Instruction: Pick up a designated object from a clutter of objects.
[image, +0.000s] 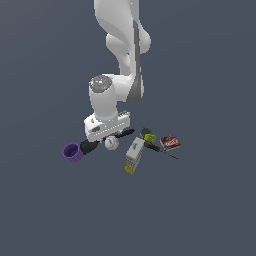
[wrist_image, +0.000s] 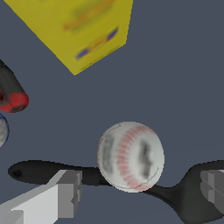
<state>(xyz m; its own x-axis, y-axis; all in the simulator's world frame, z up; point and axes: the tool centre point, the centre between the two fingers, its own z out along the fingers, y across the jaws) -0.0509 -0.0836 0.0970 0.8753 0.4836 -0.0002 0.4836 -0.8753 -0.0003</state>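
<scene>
**Open gripper low over the baseball**

Seen in the wrist view with the gripper (wrist_image: 140, 192) spread wide, one pale grey finger (wrist_image: 65, 192) on one side and the other finger (wrist_image: 214, 186) on the far side, nothing held between. Lying between and just ahead of them, the baseball (wrist_image: 130, 156), white with red stitching curving across its face; round, so no long axis to speak of. Resting on or against the black spatula (wrist_image: 52, 173), whose handle runs crosswise under the ball and widens into a blade by the second finger.

Farther out: the white-and-yellow box (wrist_image: 83, 30), yellow end toward the camera, and the thin black-red tool (wrist_image: 13, 98), red tip showing.

In the exterior view, arm (image: 122, 55) coming down from 12 o'clock, wrist bent so the hand points at the floor, gripper (image: 102, 137) low over the clutter. Baseball (image: 111, 143) just below the hand. Purple cup (image: 73, 152) at 9 o'clock from the ball, apart from it. Box (image: 133, 156) at 4 o'clock, long axis running near to far. Green block (image: 150, 137) and red-brown packet (image: 170, 143) at 3 o'clock, farther off.
</scene>
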